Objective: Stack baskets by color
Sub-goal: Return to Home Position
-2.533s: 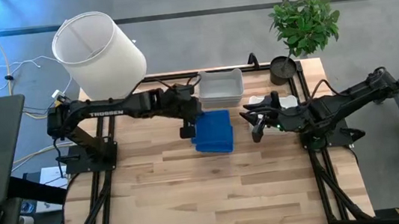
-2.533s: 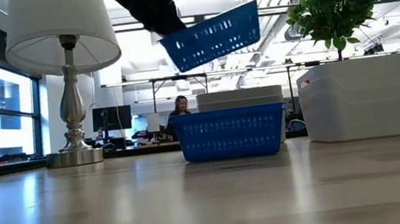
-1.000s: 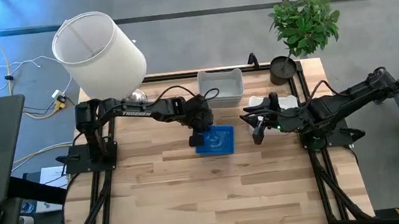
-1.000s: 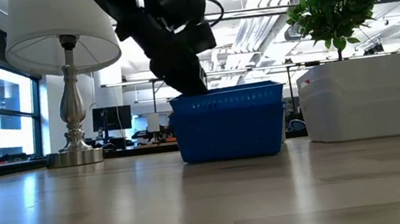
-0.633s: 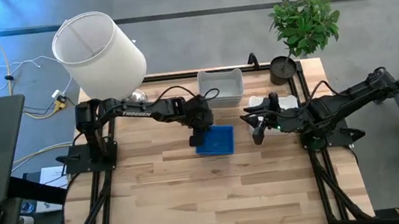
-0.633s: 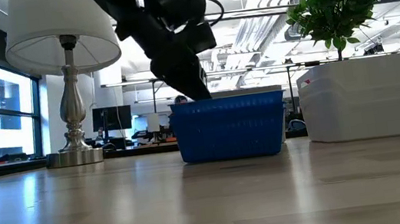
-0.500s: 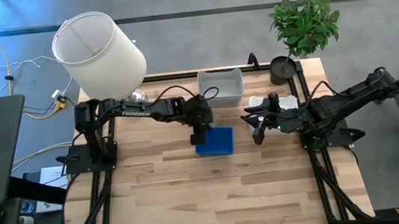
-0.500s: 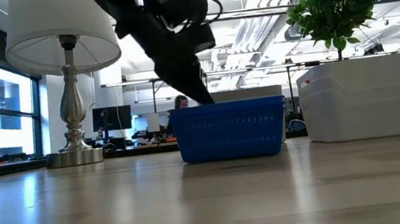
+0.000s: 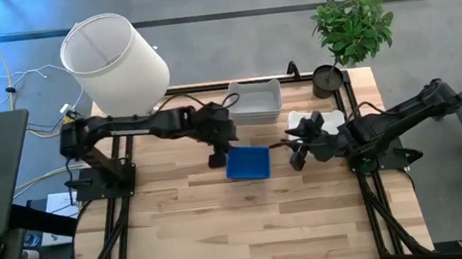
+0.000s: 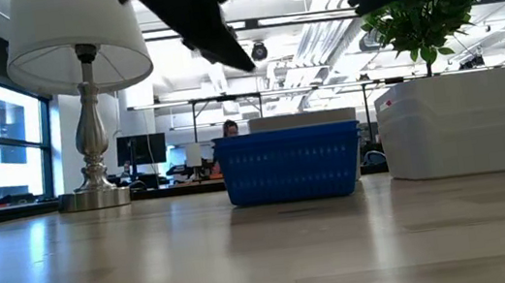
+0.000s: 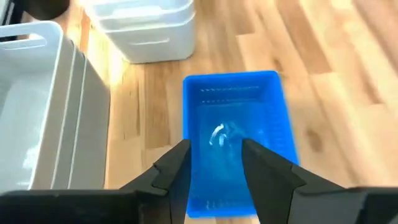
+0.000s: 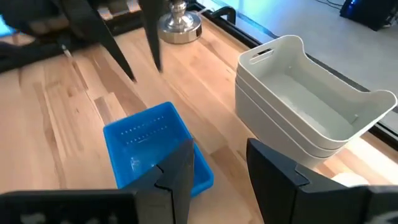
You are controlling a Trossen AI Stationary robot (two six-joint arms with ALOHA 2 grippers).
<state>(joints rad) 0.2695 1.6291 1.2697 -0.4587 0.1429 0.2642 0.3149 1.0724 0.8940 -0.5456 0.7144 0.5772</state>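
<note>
High view first: where does the blue stack (image 9: 248, 163) sit?

On the tabletop (image 9: 250, 223), its baskets nested into one pile, roughly midway between the two arms. I'll place everything else from that pile.

Fine. The other colours?

The grey stack (image 9: 256, 100) stands just beyond the blue stack, at the tabletop's far edge, with a strip of bare wood between them. The white stack (image 9: 300, 120) is near the blue stack on the right arm's side, partly covered by that arm. In the low view the blue stack lies flat on the wood and the grey rim shows over it from behind.

And the left claw (image 9: 216, 158)?

It hovers just beside the blue stack's edge on the left arm's side, raised above it and not touching. The left wrist view shows its two fingers (image 11: 174, 171) parted, with the blue mesh visible between them and nothing gripped.

The right claw (image 9: 296, 158)?

It hangs near the opposite side of the blue stack, apart from it. The right wrist view shows its fingers (image 12: 273, 168) partly open and empty.

Anything else?

A lamp (image 9: 114, 60) stands well apart from the blue stack, at the far corner on the left arm's side. A plant (image 9: 352, 24) in a small black pot (image 9: 326, 78) stands farther from the blue stack than the white stack does. The low view catches a person (image 10: 230, 130) in the room behind.
</note>
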